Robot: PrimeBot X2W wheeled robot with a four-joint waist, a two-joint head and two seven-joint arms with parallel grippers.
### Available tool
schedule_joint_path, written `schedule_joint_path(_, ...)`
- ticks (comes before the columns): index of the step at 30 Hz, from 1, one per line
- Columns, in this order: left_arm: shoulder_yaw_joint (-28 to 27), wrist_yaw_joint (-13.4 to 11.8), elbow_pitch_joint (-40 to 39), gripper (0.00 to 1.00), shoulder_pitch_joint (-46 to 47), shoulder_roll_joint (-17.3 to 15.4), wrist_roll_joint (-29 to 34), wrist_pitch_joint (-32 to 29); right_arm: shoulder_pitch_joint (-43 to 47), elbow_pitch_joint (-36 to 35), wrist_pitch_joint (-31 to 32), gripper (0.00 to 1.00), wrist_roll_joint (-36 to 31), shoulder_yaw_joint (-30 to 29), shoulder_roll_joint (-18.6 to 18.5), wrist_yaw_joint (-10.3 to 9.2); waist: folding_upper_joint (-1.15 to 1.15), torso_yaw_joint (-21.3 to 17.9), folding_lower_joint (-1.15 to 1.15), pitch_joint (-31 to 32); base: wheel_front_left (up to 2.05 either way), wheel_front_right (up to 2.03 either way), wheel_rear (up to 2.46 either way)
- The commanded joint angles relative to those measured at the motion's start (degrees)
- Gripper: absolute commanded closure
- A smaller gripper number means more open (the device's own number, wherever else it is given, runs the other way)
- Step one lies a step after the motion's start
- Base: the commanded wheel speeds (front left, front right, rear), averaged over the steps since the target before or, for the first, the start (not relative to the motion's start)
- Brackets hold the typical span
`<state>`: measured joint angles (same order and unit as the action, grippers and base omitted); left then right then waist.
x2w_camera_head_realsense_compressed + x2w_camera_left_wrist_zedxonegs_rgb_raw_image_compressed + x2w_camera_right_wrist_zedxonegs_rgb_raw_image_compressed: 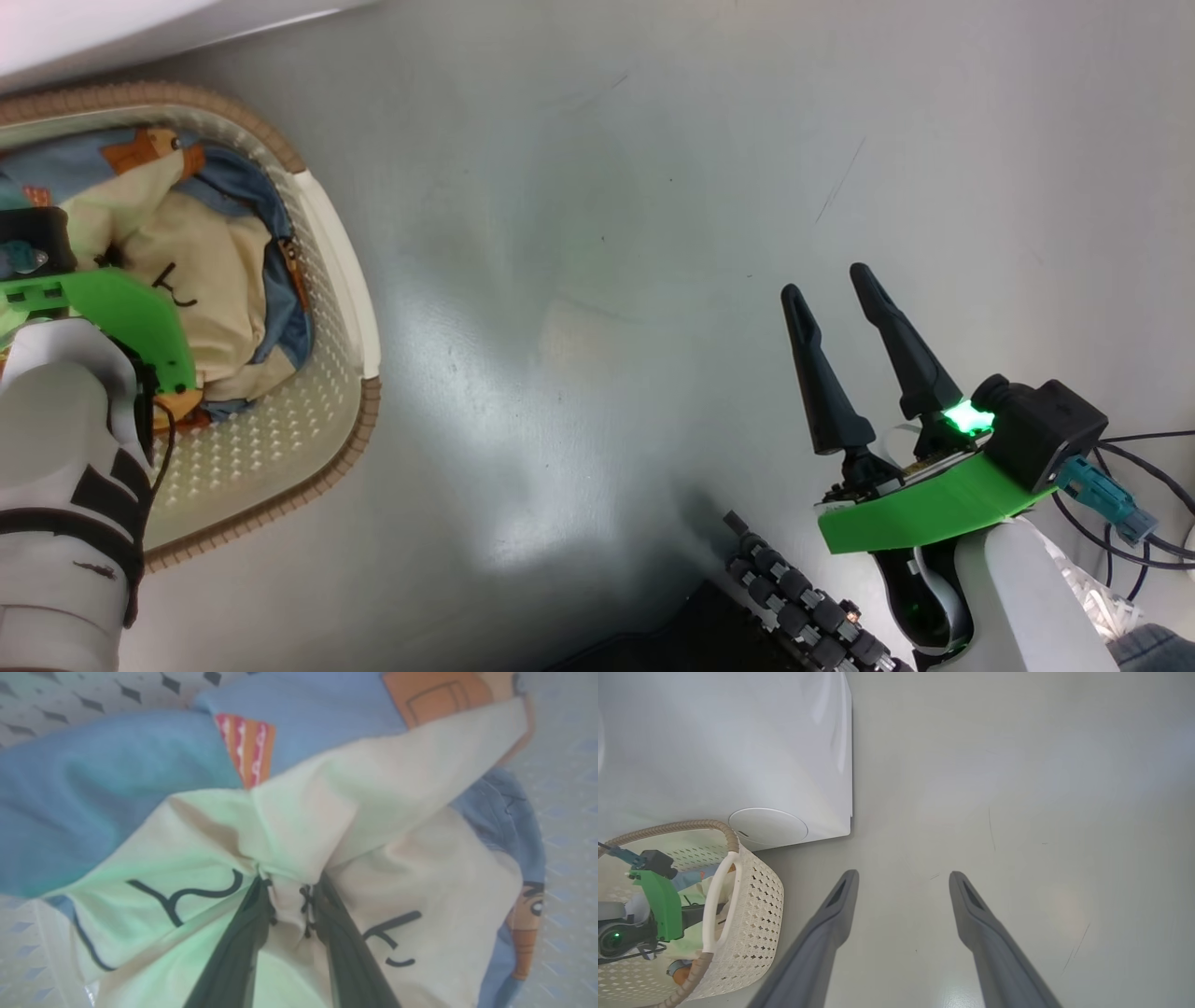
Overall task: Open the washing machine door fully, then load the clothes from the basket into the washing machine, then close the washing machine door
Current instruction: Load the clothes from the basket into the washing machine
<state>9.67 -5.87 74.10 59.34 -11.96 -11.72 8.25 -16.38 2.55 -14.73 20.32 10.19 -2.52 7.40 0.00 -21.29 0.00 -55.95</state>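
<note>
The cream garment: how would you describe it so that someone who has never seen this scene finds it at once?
By the white washer, a cream basket with a brown rim stands on the floor. Inside it, the cream garment lies over blue fabric, pinched by the left gripper. Its pale colour and black letters set it apart.

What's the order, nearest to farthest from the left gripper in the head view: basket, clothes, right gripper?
1. clothes: pinched in the left gripper, at the view's left.
2. basket: its rim rings them, left side.
3. right gripper: far across the floor, lower right.
</note>
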Motion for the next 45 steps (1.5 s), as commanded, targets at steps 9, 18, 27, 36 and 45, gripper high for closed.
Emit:
schedule_joint_path(9, 0.5, 0.2, -0.1, 1.00, -0.6, -1.0, 0.0, 0.4, 3.1, -1.2, -0.3, 0.00, -0.8, -0.4, -0.4, 0.09, 0.00, 0.9, 0.00, -0.1, 0.00, 0.00, 0.00)
schedule_joint_path(18, 0.3, 0.9, -0.1, 1.00, -1.9, 0.2, -1.5, 1.8, 2.6, -0.7, -0.3, 0.00, -1.3, -1.1, -0.4, 0.09, 0.00, 3.1, 0.00, 1.8, 0.00, 0.00, 0.00)
schedule_joint_path(27, -0.6, 3.3, -0.7, 1.00, -4.5, 3.9, -4.1, 5.9, 2.1, -0.4, -0.3, 0.00, -2.4, -2.1, -0.4, 0.09, 0.00, 6.5, 0.00, 5.9, 0.00, 0.00, 0.00)
schedule_joint_path(36, -1.0, 5.2, -7.7, 1.00, -10.9, 6.5, -5.0, 6.7, 2.9, 0.1, -0.3, 0.00, -4.5, -3.6, -0.4, 0.09, 0.00, 10.4, 0.00, 11.9, 0.00, 0.00, 0.00)
schedule_joint_path(45, -3.5, 5.5, -18.3, 1.00, -20.4, 7.7, -4.9, 6.7, 4.7, 1.0, -0.3, 0.00, -5.4, -4.2, -0.5, 0.09, 0.00, 12.6, 0.00, 18.8, 0.00, 0.00, 0.00)
